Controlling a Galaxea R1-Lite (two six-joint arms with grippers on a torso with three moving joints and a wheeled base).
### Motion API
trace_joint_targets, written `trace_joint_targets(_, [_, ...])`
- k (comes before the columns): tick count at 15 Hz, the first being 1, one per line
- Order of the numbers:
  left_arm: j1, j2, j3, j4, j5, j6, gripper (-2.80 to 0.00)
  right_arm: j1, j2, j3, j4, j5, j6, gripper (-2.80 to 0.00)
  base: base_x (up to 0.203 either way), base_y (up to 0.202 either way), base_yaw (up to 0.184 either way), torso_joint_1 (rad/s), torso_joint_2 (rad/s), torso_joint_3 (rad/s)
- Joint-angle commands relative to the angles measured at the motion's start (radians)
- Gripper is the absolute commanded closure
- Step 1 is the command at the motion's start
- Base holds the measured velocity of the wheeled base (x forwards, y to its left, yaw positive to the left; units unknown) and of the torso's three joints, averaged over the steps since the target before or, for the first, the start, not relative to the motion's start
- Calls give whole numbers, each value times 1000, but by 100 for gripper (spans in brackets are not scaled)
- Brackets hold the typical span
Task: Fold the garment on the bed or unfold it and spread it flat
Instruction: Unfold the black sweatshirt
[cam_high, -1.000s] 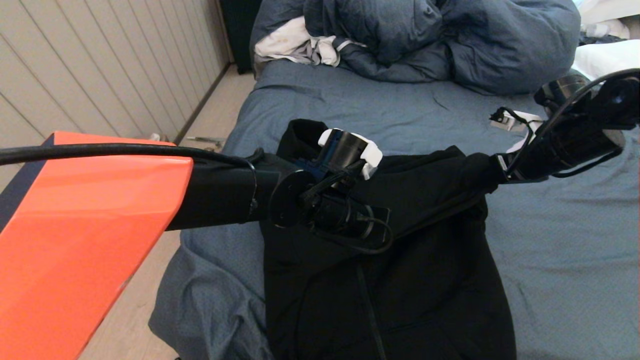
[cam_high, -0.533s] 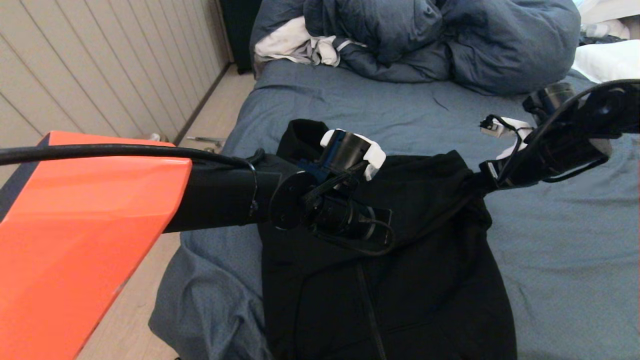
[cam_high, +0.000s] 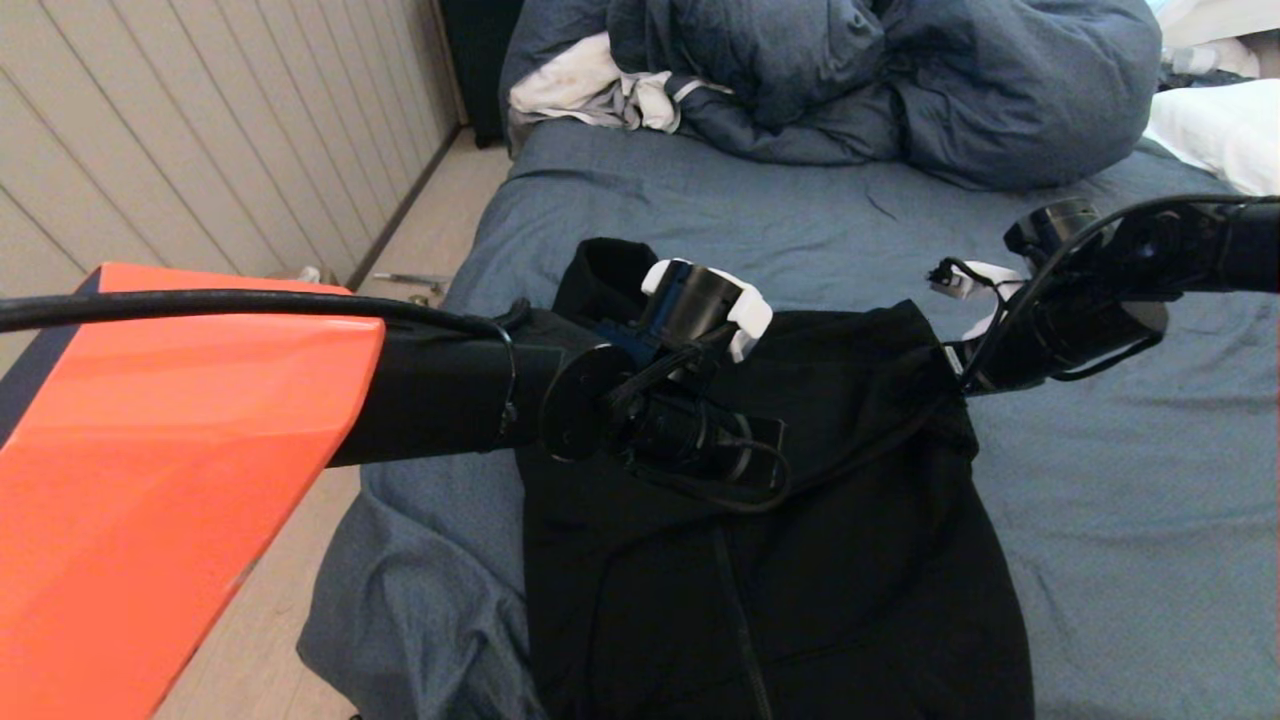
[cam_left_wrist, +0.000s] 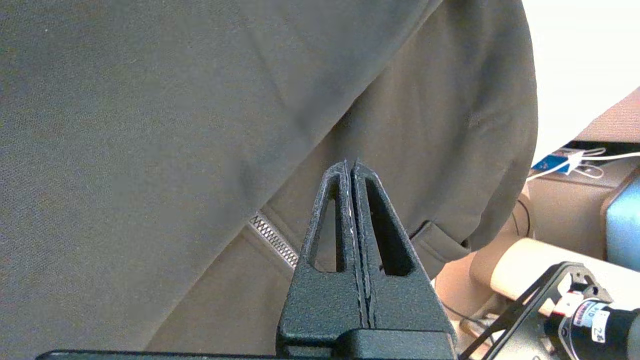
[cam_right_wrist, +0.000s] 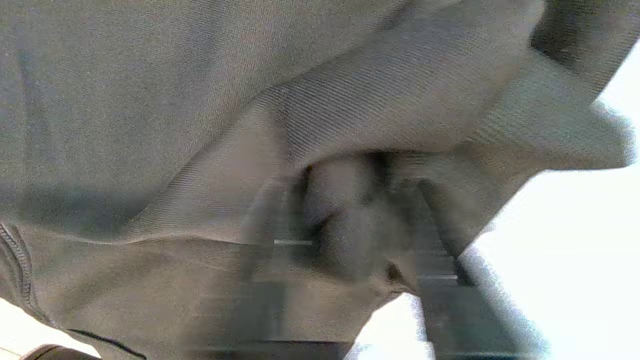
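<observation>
Currently you had one garment (cam_high: 800, 560) on one bed (cam_high: 1130, 520); left gripper (cam_left_wrist: 350, 167) pressed together, empty, right gripper's (cam_right_wrist: 350, 225) state I couldn't tell.

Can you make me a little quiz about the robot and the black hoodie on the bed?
1. True or false: the garment lies on the bed.
2. What is piled at the far end of the bed: A) a blue duvet, B) a suitcase, C) a dog?
3. Fill in: in the left wrist view, the left end effector has its fingers pressed ____.

Key: 1 true. 2 A. 3 together.
</observation>
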Motion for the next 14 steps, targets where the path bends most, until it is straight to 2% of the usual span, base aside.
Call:
trace_joint_targets(1, [-1, 0, 2, 4, 0, -2, 0, -5, -20, -1, 4, 3, 0, 0, 0, 0, 0, 0, 0, 0])
trace_joint_targets(7, [-11, -14, 23, -2, 2, -2, 0, -23, -143, 37, 2, 2, -6, 0, 0, 0, 0, 0, 0, 0])
trace_joint_targets(11, [-12, -28, 39, -2, 3, -4, 0, -9, -264, 100, -10, 5, -1, 0, 0, 0, 0, 0, 0, 0])
trace_joint_targets(13, [-11, -30, 40, -2, 3, -4, 0, 8, -260, 127, -51, 2, -9, 0, 0, 0, 0, 0, 0, 0])
trace_joint_targets(14, [-11, -30, 40, -2, 3, -4, 0, 11, -251, 141, -71, -1, -10, -280, 0, 0, 0, 0, 0, 0])
